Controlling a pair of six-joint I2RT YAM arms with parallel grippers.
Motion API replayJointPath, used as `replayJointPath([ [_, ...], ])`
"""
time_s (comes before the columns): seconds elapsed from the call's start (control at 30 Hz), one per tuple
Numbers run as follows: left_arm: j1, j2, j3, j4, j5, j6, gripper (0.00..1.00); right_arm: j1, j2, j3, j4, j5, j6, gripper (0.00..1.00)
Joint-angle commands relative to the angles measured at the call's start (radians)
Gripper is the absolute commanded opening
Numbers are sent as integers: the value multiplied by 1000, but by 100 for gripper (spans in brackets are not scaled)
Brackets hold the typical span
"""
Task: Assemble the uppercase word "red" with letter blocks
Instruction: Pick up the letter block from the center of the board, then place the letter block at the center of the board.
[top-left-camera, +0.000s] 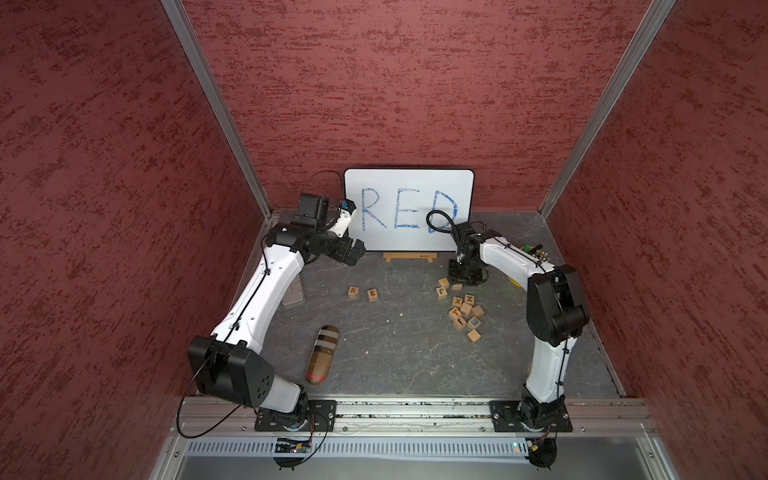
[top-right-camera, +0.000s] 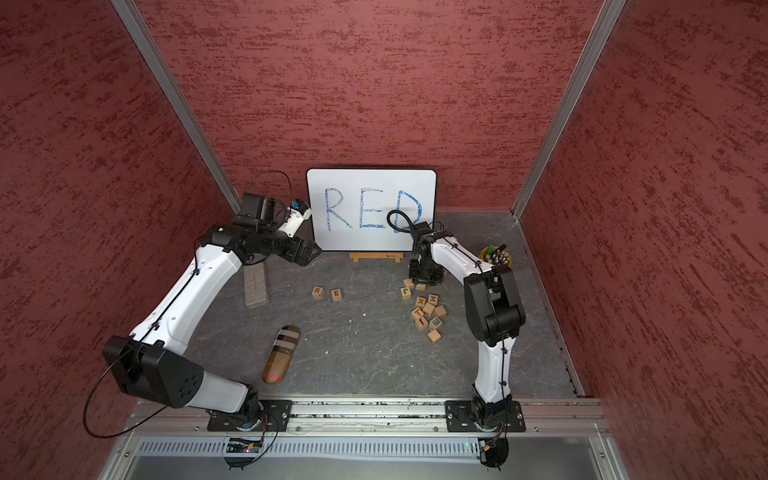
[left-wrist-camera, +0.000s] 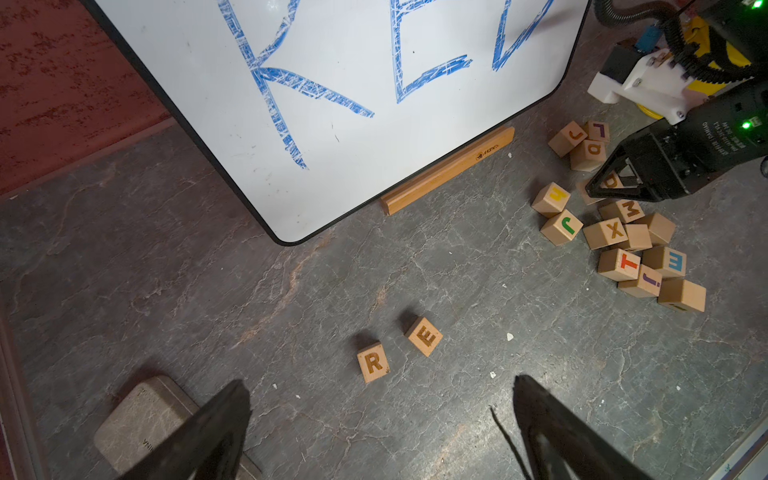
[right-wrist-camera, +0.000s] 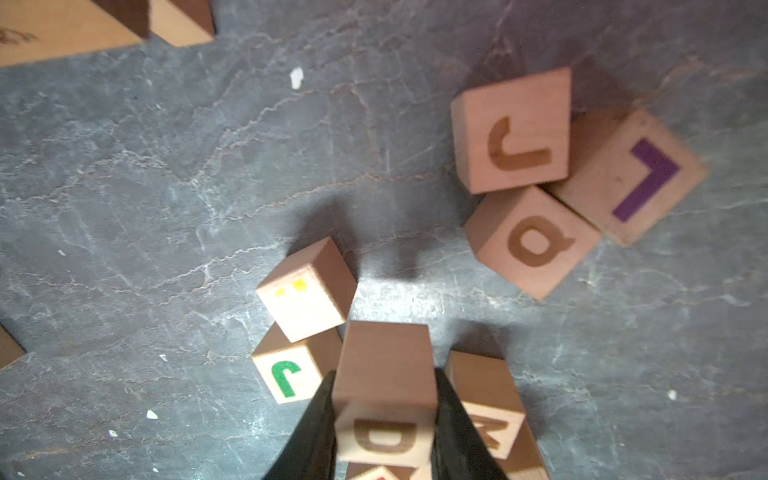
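The D block (right-wrist-camera: 384, 432) is clamped in the right gripper (right-wrist-camera: 384, 374), whose jaws are pressed against two opposite sides of it; whether it is clear of the floor cannot be told. It is held at the edge of the loose pile (top-left-camera: 463, 311), which is spread in front of the whiteboard (top-left-camera: 409, 187) just past its written D. There an M block (right-wrist-camera: 492, 428) is crowded close on one side and a green J block (right-wrist-camera: 286, 378) on the other. The R block (top-left-camera: 353, 291) and E block (top-left-camera: 372, 295) are set slightly apart in front of the whiteboard's written R — a short row roughly parallel to the whiteboard's lower edge, the E block turned a little askew. The free spot is judged to lie just beyond the E block, towards the pile, so the D block must be carried along the whiteboard's front from its D end towards its R end. On a cube no long axis need be minded, only the letter's facing. Bare floor is left between row and pile — ample room. The left gripper (top-left-camera: 352, 251), spread wide and empty, is hung near the whiteboard's R-end corner, nearer the row.
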Motion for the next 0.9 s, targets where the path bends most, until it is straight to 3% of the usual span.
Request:
replayJointPath([
  [0.0, 24, -17, -10, -16, 43, -20, 99, 10, -42, 60, -73, 41, -46, 28],
  [0.43, 160, -33, 14, -88, 173, -8, 100, 230, 118, 396, -193, -11, -175, 28],
  [0.63, 199, -66, -5, -136, 205, 46, 100, 328, 173, 382, -131, 1, -183, 29],
  [0.87, 286, -115, -51, -194, 275, 69, 100, 354, 213, 360, -96, 12, -202, 29],
])
